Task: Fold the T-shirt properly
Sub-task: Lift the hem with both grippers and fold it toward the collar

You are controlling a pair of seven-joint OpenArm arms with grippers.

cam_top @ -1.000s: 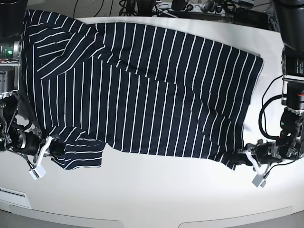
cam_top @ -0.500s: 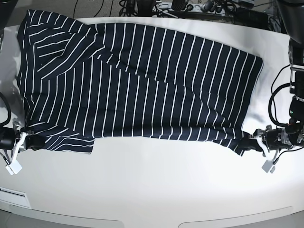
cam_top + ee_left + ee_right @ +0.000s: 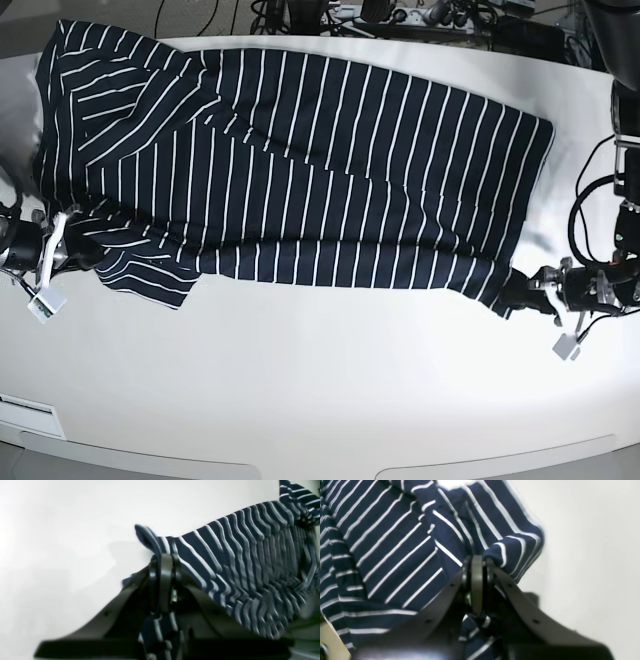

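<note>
1. 2 grippers are at work, and we have both pinched tight on the T-shirt (image 3: 300,170), which lies spread across the white table (image 3: 330,400) with its stripes running front to back in the base view.
2. Our left gripper (image 3: 522,288), on the right of the base view, is clamped on the shirt's near corner there; in the left wrist view its jaws (image 3: 162,562) meet on a small fold of striped cloth, and the fabric stretches away from them to the right.
3. Our right gripper (image 3: 72,250), on the left of the base view, has its jaws closed on the near edge by a sleeve; the right wrist view shows them (image 3: 476,567) biting a bunched fold, with more cloth hanging below.
4. Near that grip the sleeve (image 3: 150,272) hangs crumpled and angled above the table.
5. Both wrist views are blurred, so we think, but cannot confirm, that each grip takes more than 1 layer.
6. Cables (image 3: 585,205) loop beside our left arm at the table's edge.
</note>
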